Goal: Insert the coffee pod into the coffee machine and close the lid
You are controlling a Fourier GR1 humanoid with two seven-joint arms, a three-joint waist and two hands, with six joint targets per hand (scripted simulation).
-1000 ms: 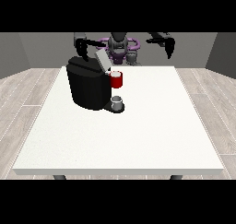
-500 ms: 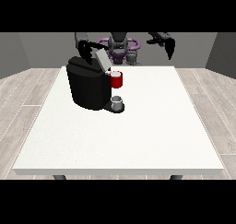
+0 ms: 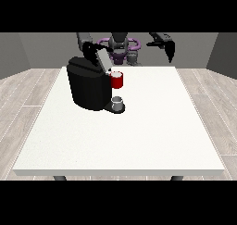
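The black coffee machine (image 3: 88, 87) stands on the left half of the white table (image 3: 139, 136). Its grey lid (image 3: 102, 59) is tilted up at the top front. A red cylinder (image 3: 117, 79) sits at the machine's front, above a small grey cup (image 3: 118, 103) on the drip tray. I see no separate coffee pod. The hand at the view's left (image 3: 90, 48) is right behind the lid's upper edge, at or very near it. The hand at the view's right (image 3: 169, 46) hangs raised beyond the table's far edge, fingers relaxed and holding nothing.
The robot's torso (image 3: 121, 50) stands behind the far edge of the table. The machine and the cup are the only things on the table.
The hand at the view's left has moved slightly closer to the lid's top. The lid still stands tilted up. The other hand has stayed in place.
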